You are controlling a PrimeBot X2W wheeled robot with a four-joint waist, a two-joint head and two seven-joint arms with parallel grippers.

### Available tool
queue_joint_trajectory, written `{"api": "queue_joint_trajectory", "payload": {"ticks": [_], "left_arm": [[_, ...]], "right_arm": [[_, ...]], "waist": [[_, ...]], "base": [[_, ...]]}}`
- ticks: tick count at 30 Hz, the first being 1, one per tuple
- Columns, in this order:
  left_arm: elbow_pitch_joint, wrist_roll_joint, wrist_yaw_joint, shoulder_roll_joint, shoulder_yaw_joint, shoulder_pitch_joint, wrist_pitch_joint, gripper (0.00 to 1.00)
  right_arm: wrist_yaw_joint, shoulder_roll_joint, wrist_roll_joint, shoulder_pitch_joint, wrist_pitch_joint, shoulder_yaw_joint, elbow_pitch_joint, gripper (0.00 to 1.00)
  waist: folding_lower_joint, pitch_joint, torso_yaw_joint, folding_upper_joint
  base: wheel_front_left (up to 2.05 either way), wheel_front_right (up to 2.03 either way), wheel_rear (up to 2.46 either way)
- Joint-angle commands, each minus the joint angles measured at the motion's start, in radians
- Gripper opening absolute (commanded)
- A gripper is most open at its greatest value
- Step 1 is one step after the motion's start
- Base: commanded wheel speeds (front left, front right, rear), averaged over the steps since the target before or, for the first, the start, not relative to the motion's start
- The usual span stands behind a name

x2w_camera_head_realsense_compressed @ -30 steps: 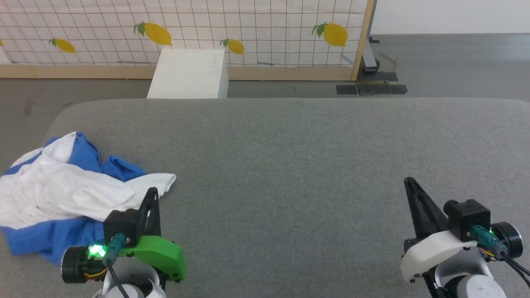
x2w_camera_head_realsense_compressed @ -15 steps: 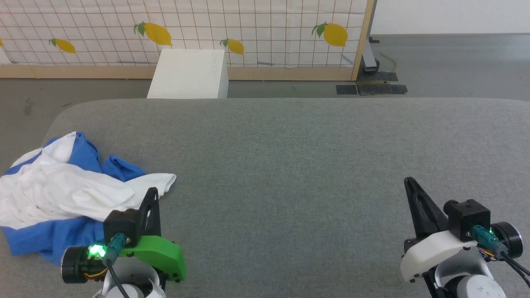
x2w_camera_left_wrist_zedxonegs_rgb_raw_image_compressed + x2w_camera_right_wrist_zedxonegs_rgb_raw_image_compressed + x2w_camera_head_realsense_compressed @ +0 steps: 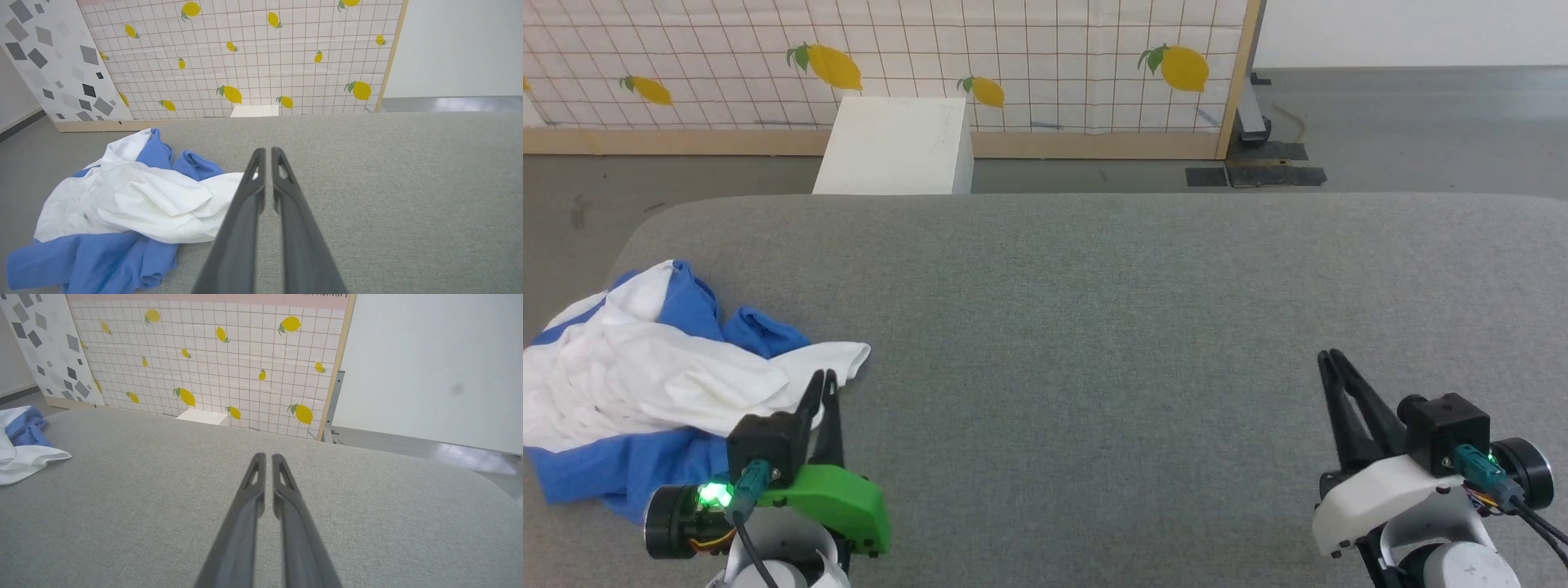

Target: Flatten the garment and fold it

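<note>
The jaws of the left gripper are clenched to a thin slit and grasp nothing; the left wrist view confirms bare fingers with no cloth between them. The jaws of the right gripper are likewise clenched and empty, as the right wrist view confirms. The left gripper sits at the near left of the grey worktop, with its tips just beside the nearest white edge of the garment; contact between tips and cloth cannot be determined. The right gripper sits at the near right over bare worktop, well apart from the garment. The garment lies crumpled in a heap at the left end of the worktop, neither flattened nor folded: white cloth bunched on top, blue cloth showing at the back and spread along the near side. No chest print can be made out. From the right wrist view the garment appears at the far left edge. Beyond the worktop's far edge, a white box stands on the grey floor against a gridded screen printed with lemons.
</note>
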Motion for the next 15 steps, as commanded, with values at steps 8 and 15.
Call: {"api": "queue_joint_trajectory", "payload": {"ticks": [8, 15], "left_arm": [[0.007, -0.012, 0.010, 0.000, -0.009, 0.002, -0.016, 1.00], [0.012, -0.020, 0.020, -0.001, -0.014, 0.003, -0.031, 1.00]], "right_arm": [[0.000, 0.000, 0.020, 0.009, -0.016, -0.010, 0.012, 1.00], [0.000, 0.000, 0.035, 0.014, -0.031, -0.020, 0.023, 1.00]], "waist": [[0.0000, 0.000, 0.001, 0.0000], [0.0000, 0.000, 0.005, 0.0000]], "base": [[0.00, 0.00, 0.00], [0.00, 0.00, 0.00]]}}
